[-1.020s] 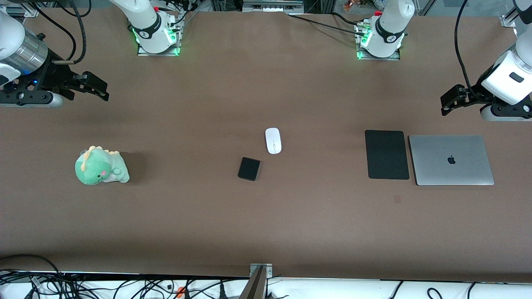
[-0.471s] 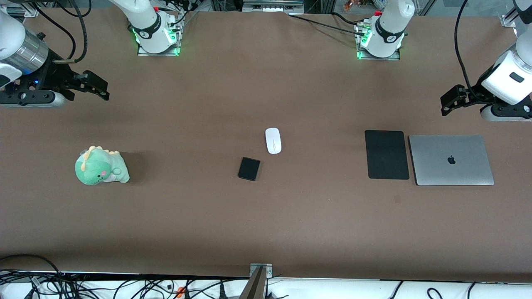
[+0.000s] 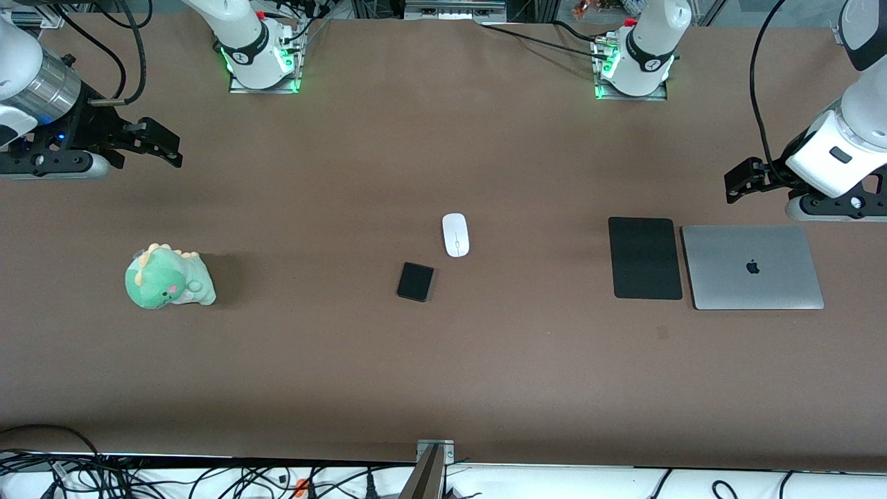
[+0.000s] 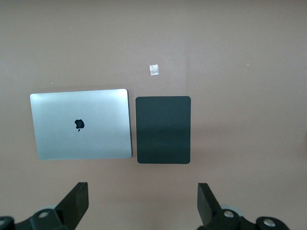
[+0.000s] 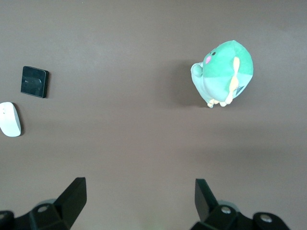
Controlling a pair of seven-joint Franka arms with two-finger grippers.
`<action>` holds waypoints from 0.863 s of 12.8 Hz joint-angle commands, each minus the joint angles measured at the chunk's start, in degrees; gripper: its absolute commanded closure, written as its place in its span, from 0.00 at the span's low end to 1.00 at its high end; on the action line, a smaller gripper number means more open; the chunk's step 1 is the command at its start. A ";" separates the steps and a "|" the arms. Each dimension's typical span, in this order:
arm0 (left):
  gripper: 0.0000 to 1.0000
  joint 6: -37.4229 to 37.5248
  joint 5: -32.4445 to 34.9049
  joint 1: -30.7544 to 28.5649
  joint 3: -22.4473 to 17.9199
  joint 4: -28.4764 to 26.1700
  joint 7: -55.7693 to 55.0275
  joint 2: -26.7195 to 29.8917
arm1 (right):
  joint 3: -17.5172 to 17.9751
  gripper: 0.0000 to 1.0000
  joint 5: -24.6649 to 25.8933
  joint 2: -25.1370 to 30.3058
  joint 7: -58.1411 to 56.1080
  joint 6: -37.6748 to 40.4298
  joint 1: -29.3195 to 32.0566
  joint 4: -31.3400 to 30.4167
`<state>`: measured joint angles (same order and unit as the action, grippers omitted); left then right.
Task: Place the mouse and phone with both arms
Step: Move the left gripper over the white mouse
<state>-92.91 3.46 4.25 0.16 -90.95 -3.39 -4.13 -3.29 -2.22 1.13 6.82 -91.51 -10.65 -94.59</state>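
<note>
Both sets of jaws stand wide open w/ nothing between them. Left gripper (image 3: pixel 736 186) hangs over bare tabletop (image 3: pixel 443 374) at the left arm's end, just beside the far edges of the mouse pad (image 3: pixel 645 258) and the closed silver laptop (image 3: pixel 752 267); its wrist view looks straight down on both, lying side by side and nearly touching. Vs. half a sec ago the left arm has begun to move: wrist and gripper have come down a little and edged toward the table's middle, whereas it barely stirred in the half sec before that. Right gripper (image 3: pixel 161 144) hangs over bare tabletop at the right arm's end, above the stretch between its base and the green plush dinosaur (image 3: pixel 168 277); it hasn't budged across the three pics, so the right arm waits. Mouse (image 3: pixel 455 234) lies mid-table, untouched, w/ the phone (image 3: pixel 416 281) just beside it, slightly nearer the front camera and a bit toward the right arm's end; they're close but not touching, and both sit well apart from either gripper. Judgement: task is at its very start, nothing picked yet, and the left arm's shift looks like the opening of a reach, prob. for the mouse pad.
</note>
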 commanded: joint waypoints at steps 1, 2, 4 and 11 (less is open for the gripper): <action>0.00 3.51 -0.82 0.41 0.37 2.00 0.84 -0.53 | 0.03 0.00 -1.20 -0.59 -1.88 0.63 0.19 0.64; 0.00 3.87 -0.91 0.41 1.59 1.92 0.76 -0.96 | -0.05 0.00 -1.91 -0.68 -3.03 0.63 0.37 0.64; 0.00 3.96 -0.91 0.50 4.83 1.56 -0.47 -2.01 | -0.14 0.00 -2.09 -0.69 -3.48 0.72 0.46 0.64; 0.00 -8.67 -9.08 6.45 11.80 2.27 -12.82 -14.05 | -0.14 0.00 -2.09 -0.69 -3.56 0.81 0.46 0.64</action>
<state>-99.50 -3.92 7.35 12.19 -90.77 -9.75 -15.23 -3.46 -3.27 0.48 4.30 -91.51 -10.61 -94.60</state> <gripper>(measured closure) 0.000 0.000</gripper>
